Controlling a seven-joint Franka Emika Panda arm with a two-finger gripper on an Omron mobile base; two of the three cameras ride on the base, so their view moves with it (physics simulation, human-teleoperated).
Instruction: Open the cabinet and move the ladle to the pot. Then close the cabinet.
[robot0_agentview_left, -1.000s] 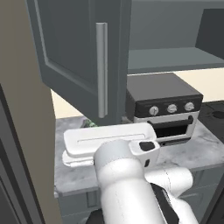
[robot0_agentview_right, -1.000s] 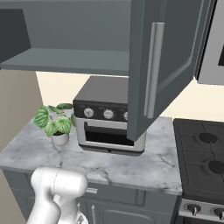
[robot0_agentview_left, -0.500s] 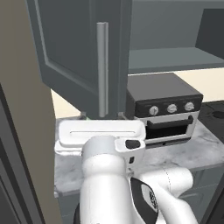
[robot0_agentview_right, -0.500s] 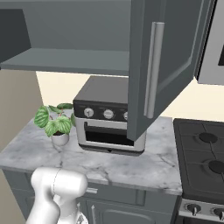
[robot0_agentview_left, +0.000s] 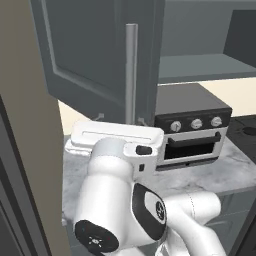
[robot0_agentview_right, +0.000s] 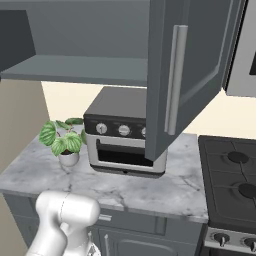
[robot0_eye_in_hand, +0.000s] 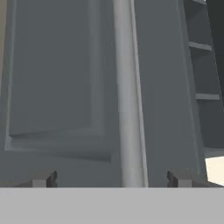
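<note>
The cabinet (robot0_agentview_right: 90, 65) hangs above the counter with both doors swung open. Its left door (robot0_agentview_left: 90, 50) carries a long silver bar handle (robot0_agentview_left: 131, 75), and the right door (robot0_agentview_right: 200, 75) has its own handle (robot0_agentview_right: 175, 80). My white hand (robot0_agentview_left: 117, 140) sits just below and in front of the left door's handle. In the hand view that handle (robot0_eye_in_hand: 129, 87) runs up the door to the right of its recessed panel (robot0_eye_in_hand: 52, 78). My gripper (robot0_eye_in_hand: 111, 179) is open, one fingertip on each side of the bar and not touching it. The ladle and the pot are out of view.
A black toaster oven (robot0_agentview_right: 125, 130) stands on the marble counter (robot0_agentview_right: 150, 192) under the cabinet, with a potted plant (robot0_agentview_right: 62, 142) to its left. A stove top (robot0_agentview_right: 232, 175) lies to the right. A beige wall (robot0_agentview_left: 25, 125) closes the left side.
My arm has risen and pushed forward, bringing the hand closer under the left door's handle. The left door has swung a little and the jaws have stayed wide.
</note>
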